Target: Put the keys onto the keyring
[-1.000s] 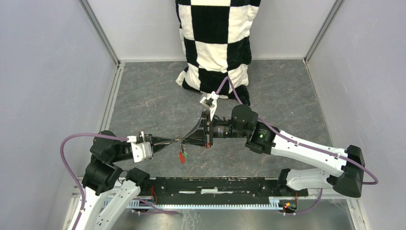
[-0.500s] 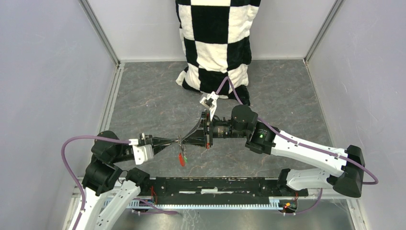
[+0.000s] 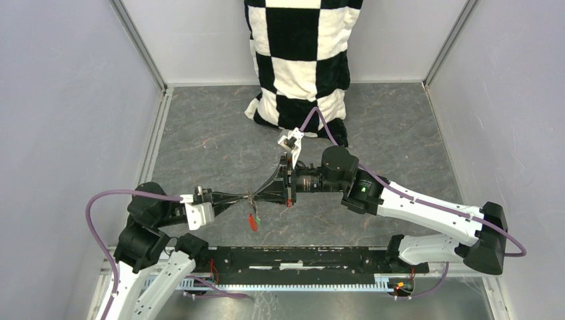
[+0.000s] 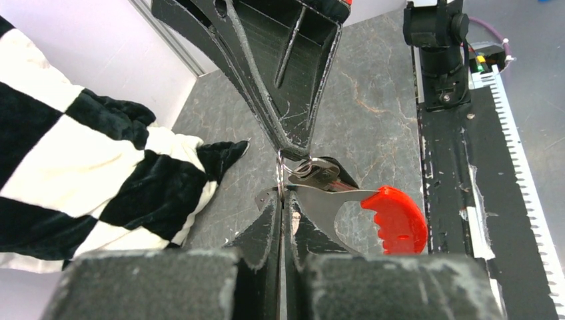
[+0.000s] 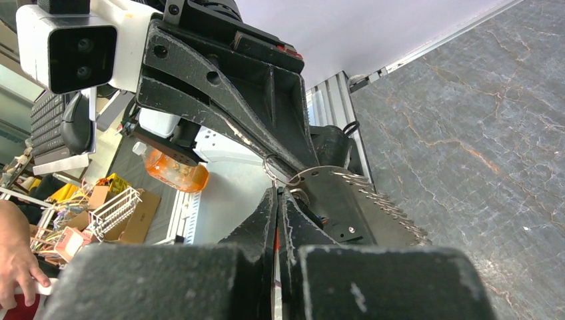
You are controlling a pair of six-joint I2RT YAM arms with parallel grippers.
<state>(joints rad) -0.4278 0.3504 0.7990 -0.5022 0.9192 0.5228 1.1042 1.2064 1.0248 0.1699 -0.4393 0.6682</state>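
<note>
1. Where the two arms meet above the middle of the table [image 3: 200, 143], the left gripper [image 3: 245, 196] has its fingers pressed together on the keyring [image 4: 280, 172]; the ring is held in the air, and its red tag [image 4: 398, 221] hangs toward the near side.
2. On the right, the right gripper [image 3: 256, 195] also has its fingers together against the ring; whether they nip the wire or a key, I cannot tell.
3. One metal key [image 4: 318, 175] seems threaded beside the tag, though the tangle leaves that uncertain; the other key may be the green-ended piece hanging there; threading looks unfinished.
</note>
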